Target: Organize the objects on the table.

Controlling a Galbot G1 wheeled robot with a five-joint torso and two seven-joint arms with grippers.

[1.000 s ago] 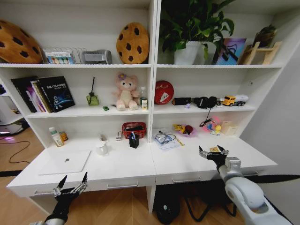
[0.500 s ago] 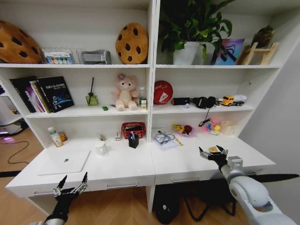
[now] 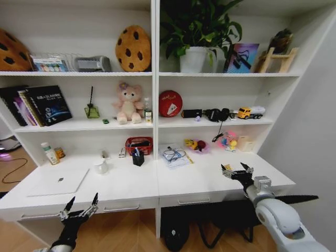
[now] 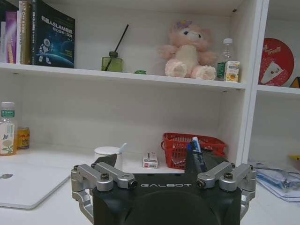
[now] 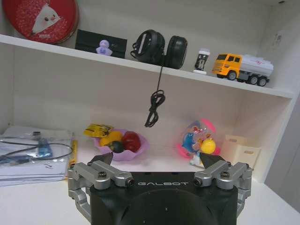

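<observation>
From the head camera I have the long white desk across the frame, joined to the tall shelving behind it. The silver-white laptop lies closed and flat on the desk's left part, just beside a white mug. Farther back sit a red basket and a black pen holder with pens in it. My right gripper hovers over the desk's right end, fingers spread apart and empty. My left gripper hangs below the desk's front edge near the left drawer, fingers also apart, holding nothing. A small can stands by the back wall at far left, and the tiny green toy car rests on the shelf above.
</observation>
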